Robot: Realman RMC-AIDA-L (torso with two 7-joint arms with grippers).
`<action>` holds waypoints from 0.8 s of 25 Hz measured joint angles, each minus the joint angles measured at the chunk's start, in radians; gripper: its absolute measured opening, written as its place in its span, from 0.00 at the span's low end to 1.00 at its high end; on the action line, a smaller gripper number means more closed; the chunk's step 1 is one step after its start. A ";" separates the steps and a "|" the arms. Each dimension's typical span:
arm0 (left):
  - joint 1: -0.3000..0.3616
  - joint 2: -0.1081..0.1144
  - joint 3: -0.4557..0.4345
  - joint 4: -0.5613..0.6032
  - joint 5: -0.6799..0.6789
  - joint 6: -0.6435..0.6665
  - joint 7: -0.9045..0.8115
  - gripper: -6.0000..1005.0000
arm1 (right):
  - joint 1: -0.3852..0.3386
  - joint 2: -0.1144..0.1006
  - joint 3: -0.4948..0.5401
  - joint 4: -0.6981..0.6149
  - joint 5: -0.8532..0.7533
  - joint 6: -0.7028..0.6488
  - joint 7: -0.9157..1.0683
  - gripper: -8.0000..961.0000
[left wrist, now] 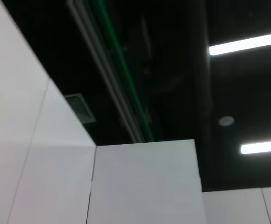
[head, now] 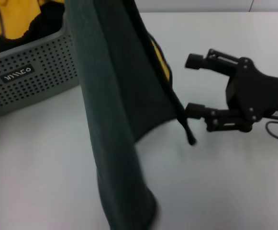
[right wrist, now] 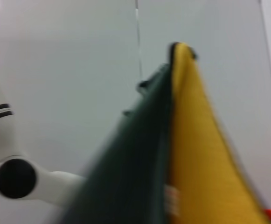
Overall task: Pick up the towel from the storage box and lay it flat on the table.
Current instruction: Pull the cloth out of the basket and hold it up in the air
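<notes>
The dark green towel [head: 115, 96] hangs down from above the head view, its lower end close to the white table [head: 43, 167]. Its black-edged corner [head: 189, 136] dangles on the right side. A yellow layer [head: 161, 62] shows along its far edge. What holds it up is out of view. My right gripper [head: 192, 86] is open, beside the towel's right edge and well above the table, apart from the cloth. The right wrist view shows the green towel [right wrist: 135, 163] and the yellow layer [right wrist: 196, 140] hanging together. The left gripper is out of view.
The grey-green storage box [head: 33, 72] stands at the back left with yellow cloth [head: 14, 19] and dark cloth inside. The left wrist view shows only ceiling and wall panels. A white arm part [right wrist: 14, 177] shows in the right wrist view.
</notes>
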 joint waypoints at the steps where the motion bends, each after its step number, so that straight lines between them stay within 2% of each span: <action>1: -0.011 0.000 0.003 -0.025 0.002 0.000 0.005 0.03 | 0.004 0.000 -0.019 0.004 0.011 0.000 -0.004 0.91; 5: -0.037 -0.001 0.039 -0.077 0.001 0.002 0.040 0.03 | 0.016 0.000 -0.073 0.012 0.039 0.023 -0.012 0.90; 8: -0.048 -0.001 0.076 -0.077 -0.006 0.008 0.064 0.03 | 0.018 0.000 -0.077 0.014 0.050 0.054 -0.015 0.90; 13: -0.068 -0.001 0.088 -0.080 -0.004 0.029 0.092 0.03 | 0.019 0.000 -0.082 0.014 0.081 0.101 -0.016 0.90; 17: -0.072 -0.001 0.092 -0.092 -0.016 0.030 0.118 0.03 | 0.019 0.000 -0.098 0.015 0.112 0.105 -0.016 0.85; 20: -0.081 -0.004 0.129 -0.117 -0.050 0.030 0.150 0.03 | 0.020 0.000 -0.159 0.015 0.155 0.105 -0.016 0.82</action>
